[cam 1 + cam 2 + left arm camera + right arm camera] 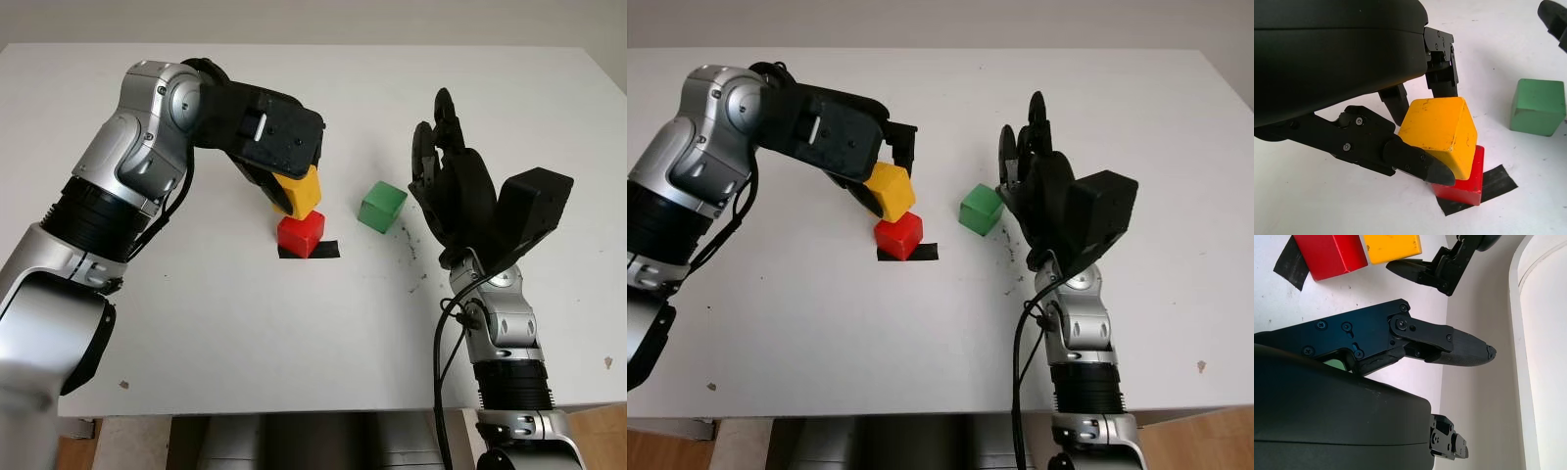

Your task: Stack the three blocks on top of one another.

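Near the middle of the head frames, the left hand (284,147) pinches the yellow block (300,193) between its fingers (1420,164), one from each side. The block hangs tilted, its lower edge at or just above the top of the red block (301,233). It looks held this way so it can be levelled and seated squarely as the second layer. The red block sits on a strip of black tape (327,250), which seems to mark the stacking spot on the white bench (294,333). The green block (381,206) lies just right of centre, apart from the other two, presumably waiting as the top piece. The right hand (453,186) hovers open beside it, holding nothing, likely placed to take it next. Count: three blocks, one of each colour; one tape strip; two hands.
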{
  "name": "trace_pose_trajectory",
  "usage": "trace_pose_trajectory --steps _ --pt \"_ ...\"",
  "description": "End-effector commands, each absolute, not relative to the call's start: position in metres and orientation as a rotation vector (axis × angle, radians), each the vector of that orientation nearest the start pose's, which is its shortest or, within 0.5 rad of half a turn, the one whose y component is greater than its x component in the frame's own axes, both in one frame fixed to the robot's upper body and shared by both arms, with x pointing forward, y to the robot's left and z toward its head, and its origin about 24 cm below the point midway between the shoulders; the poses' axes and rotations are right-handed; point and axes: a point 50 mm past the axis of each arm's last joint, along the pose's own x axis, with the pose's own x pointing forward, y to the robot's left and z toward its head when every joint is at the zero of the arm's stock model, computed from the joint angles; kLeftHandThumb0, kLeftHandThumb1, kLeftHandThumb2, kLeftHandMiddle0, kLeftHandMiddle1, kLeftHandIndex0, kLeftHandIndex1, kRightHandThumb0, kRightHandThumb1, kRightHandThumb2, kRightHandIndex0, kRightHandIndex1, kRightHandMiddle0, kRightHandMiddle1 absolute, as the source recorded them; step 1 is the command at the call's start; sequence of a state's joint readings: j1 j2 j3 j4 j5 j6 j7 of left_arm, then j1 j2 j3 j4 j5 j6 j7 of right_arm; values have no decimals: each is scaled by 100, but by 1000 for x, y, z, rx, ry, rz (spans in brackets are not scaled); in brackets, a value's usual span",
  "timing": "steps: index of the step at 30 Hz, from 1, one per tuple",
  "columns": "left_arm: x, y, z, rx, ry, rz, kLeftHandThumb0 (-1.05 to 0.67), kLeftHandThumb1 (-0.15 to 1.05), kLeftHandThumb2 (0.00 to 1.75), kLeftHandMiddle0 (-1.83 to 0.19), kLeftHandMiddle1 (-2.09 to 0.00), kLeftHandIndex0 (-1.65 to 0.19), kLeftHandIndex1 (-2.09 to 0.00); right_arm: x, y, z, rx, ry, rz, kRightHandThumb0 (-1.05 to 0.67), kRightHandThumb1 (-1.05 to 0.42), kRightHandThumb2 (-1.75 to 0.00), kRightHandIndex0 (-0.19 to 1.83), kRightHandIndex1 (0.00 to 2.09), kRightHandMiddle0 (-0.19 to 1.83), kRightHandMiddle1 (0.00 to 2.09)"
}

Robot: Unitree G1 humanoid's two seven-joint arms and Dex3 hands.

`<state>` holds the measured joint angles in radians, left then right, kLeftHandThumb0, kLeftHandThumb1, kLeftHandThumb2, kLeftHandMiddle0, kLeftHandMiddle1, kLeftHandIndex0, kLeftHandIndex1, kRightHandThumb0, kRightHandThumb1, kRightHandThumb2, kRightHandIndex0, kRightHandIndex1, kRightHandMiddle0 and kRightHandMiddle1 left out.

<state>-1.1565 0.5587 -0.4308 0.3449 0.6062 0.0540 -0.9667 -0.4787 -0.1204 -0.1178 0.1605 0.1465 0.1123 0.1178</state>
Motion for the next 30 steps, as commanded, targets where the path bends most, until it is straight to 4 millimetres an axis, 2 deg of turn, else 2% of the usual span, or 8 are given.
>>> trace_pose_trajectory --steps 1,5,10,16,18,24,26,30 --pt "366 107 270 1610 -65 -724 -33 105 17 -19 -87 -34 -202 335 -160 137 45 -218 124 -63 -105 -64 -19 0 -19 0" --pt "367 106 267 1603 -59 -731 -32 105 17 -20 -72 -32 -194 334 -160 137 65 -209 114 -65 -105 -62 -19 0 -19 0" --pt "368 106 262 1582 -59 -730 -31 105 15 -20 -72 -30 -208 333 -159 136 69 -213 113 -64 -105 -63 -19 0 -19 0" --pt "366 105 259 1598 -47 -715 -30 105 16 -17 -60 -27 -209 333 -159 136 70 -209 112 -64 -105 -62 -19 0 -19 0" --pt "366 105 257 1601 -54 -711 -29 105 16 -19 -59 -33 -209 333 -160 136 68 -210 111 -63 -105 -63 -19 0 -19 0" --pt "366 104 254 1594 -83 -702 -28 105 17 -19 -70 -45 -209 332 -160 136 65 -210 109 -63 -105 -63 -19 0 -19 0" --pt "366 103 253 1585 -91 -695 -28 105 16 -17 -81 -48 -209 332 -160 135 66 -209 109 -63 -105 -63 -19 0 -19 0" --pt "366 102 253 1583 -82 -693 -29 105 16 -12 -82 -44 -209 332 -161 135 66 -211 107 -64 -105 -63 -19 0 -19 0"
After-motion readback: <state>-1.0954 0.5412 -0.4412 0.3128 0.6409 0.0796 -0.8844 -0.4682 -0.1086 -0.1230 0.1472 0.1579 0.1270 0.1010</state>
